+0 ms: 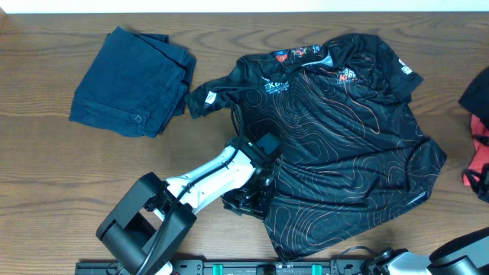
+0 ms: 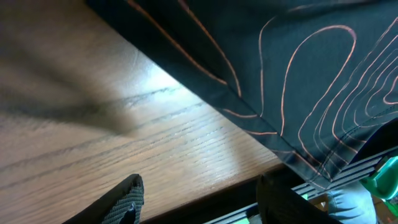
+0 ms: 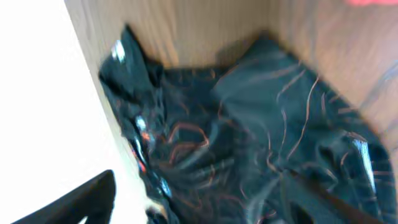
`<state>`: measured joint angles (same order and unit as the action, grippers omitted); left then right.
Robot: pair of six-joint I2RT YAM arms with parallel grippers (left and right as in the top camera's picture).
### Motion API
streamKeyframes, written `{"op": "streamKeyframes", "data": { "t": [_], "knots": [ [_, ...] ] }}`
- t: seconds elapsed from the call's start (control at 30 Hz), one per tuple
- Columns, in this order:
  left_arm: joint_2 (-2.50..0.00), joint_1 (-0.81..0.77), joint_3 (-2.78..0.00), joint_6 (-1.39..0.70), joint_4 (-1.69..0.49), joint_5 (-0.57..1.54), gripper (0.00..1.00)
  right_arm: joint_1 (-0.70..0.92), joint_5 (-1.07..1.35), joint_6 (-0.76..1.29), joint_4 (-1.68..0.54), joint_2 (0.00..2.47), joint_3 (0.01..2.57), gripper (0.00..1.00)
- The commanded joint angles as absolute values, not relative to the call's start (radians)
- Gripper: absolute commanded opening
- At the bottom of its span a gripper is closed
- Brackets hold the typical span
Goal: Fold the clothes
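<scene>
The clothes, a black jersey with thin orange contour lines, lie spread chest-up across the middle and right of the wooden table. My left gripper sits low at the jersey's lower left edge. In the left wrist view this gripper is open over bare wood, with the jersey's hem just beyond its fingers and nothing between them. The right wrist view is blurred. There my right gripper hangs open well above the jersey, holding nothing. In the overhead view only part of the right arm shows, at the bottom right.
A folded navy denim garment lies at the back left. A red and black garment sits at the right edge. The table's front edge and a rail lie right beside the left gripper.
</scene>
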<state>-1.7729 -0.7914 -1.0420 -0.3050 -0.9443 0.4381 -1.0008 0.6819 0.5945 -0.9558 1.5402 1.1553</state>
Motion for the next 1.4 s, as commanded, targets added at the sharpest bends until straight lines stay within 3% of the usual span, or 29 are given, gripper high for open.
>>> {"op": "streamKeyframes", "data": {
  "t": [0.0, 0.1, 0.23, 0.3, 0.37, 0.4, 0.8, 1.0, 1.27, 1.37],
  "knots": [
    [-1.781, -0.785, -1.052, -0.281, -0.949, 0.436, 0.6, -0.923, 0.59, 0.387, -1.041, 1.538, 1.155, 0.78],
    [-1.777, -0.765, -1.092, -0.28, -0.984, 0.436, 0.6, -0.846, 0.26, 0.393, -1.04, 1.539, 1.144, 0.77],
    [-1.748, -0.727, -1.154, -0.265, -1.048, 0.436, 0.6, -0.778, 0.098, 0.444, -0.924, 1.545, 1.085, 0.61],
    [-1.728, -0.707, -1.183, -0.254, -1.073, 0.435, 0.6, -0.762, 0.104, 0.467, -0.867, 1.555, 1.045, 0.43],
    [-1.705, -0.686, -1.207, -0.254, -1.093, 0.435, 0.6, -0.756, 0.105, 0.497, -0.842, 1.571, 1.014, 0.11],
    [-1.692, -0.676, -1.216, -0.255, -1.1, 0.435, 0.61, -0.756, 0.105, 0.51, -0.835, 1.583, 1.002, 0.05],
    [-1.552, -0.543, -1.225, -0.254, -1.096, 0.414, 0.65, -0.752, 0.223, 0.546, -0.633, 1.763, 0.907, 0.01],
    [-1.541, -0.52, -1.225, -0.255, -1.11, 0.414, 0.65, -0.809, 0.016, 0.572, -0.728, 1.746, 0.972, 0.01],
    [-1.541, -0.52, -1.225, -0.244, -1.096, 0.414, 0.65, -0.884, -0.026, 0.576, -0.904, 1.683, 1.174, 0.01],
    [-1.541, -0.52, -1.225, -0.244, -1.087, 0.414, 0.65, -0.874, 0.082, 0.549, -0.913, 1.666, 1.206, 0.01]
  ]
}}
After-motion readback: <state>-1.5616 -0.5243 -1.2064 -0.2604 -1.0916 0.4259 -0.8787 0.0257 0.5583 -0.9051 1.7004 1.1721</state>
